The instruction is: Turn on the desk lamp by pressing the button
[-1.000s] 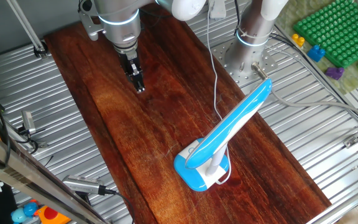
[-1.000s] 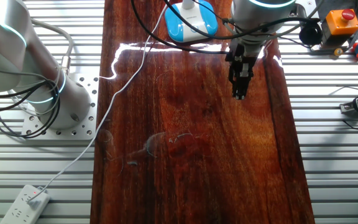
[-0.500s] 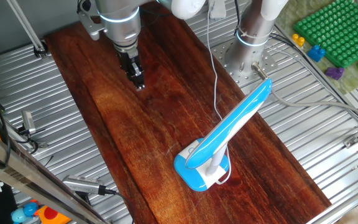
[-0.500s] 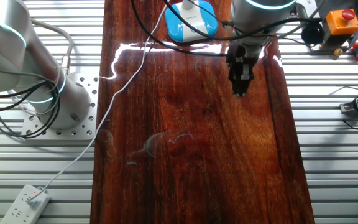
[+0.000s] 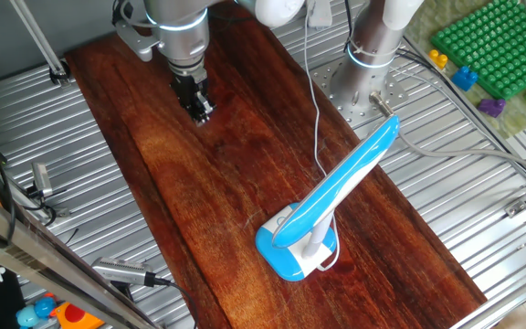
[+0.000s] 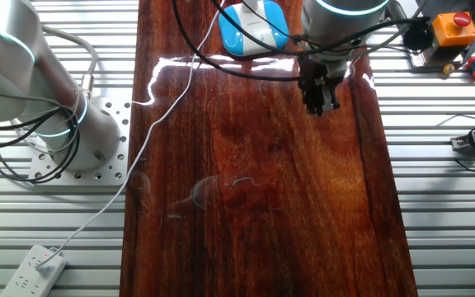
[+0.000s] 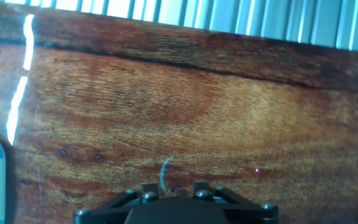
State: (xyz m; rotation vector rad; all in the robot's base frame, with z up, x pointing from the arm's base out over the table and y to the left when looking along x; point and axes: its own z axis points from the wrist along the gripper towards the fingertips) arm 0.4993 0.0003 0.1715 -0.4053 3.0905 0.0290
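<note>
Tool (image 5: 202,114) hovers over bare wooden surface (image 5: 181,201), grip state can't tell

Desk lamp (image 5: 322,206) stands well apart at the surface's far end, base (image 6: 255,25) light plastic, likely to slide; press button straight down on base, not slanted arm, cord (image 5: 316,110) trails behind

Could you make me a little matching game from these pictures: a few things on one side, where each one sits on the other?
Things:
1. desk lamp
2. end effector
3. green brick plate
4. power strip

Places:
A. on the metal slats beside the wooden board
B. above bare wood, apart from the lamp
C. base standing on the wooden board
D. on the mat past the metal table

Pairs: 1-C, 2-B, 3-D, 4-A
</note>
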